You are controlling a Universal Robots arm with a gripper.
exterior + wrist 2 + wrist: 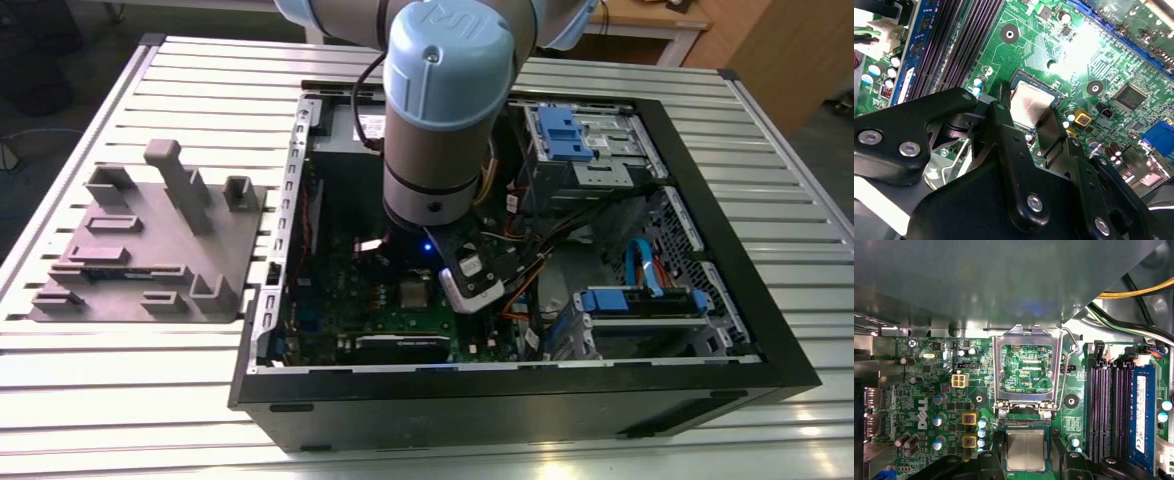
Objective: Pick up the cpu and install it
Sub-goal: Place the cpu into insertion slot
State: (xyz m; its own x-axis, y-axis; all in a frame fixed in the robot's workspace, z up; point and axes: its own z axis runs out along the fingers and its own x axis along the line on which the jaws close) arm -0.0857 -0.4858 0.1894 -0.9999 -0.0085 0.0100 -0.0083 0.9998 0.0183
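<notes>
My fingers (1004, 127) straddle the cpu (1030, 102), not yet gripping it, at 2 opposite edges: small flat square, shiny silver-grey top, thin pale rim, low over the green board (1104, 55).

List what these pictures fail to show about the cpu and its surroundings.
1. Second wrist view: the gripper covers the near edge of the cpu, so its seating there is hidden.
2. Second wrist view: glare washes out part of the motherboard.
3. Exterior view: the arm hides part of the motherboard, and the cpu is too small to judge.
4. First wrist view: a grey metal panel hides whatever lies beyond the socket frame.
</notes>
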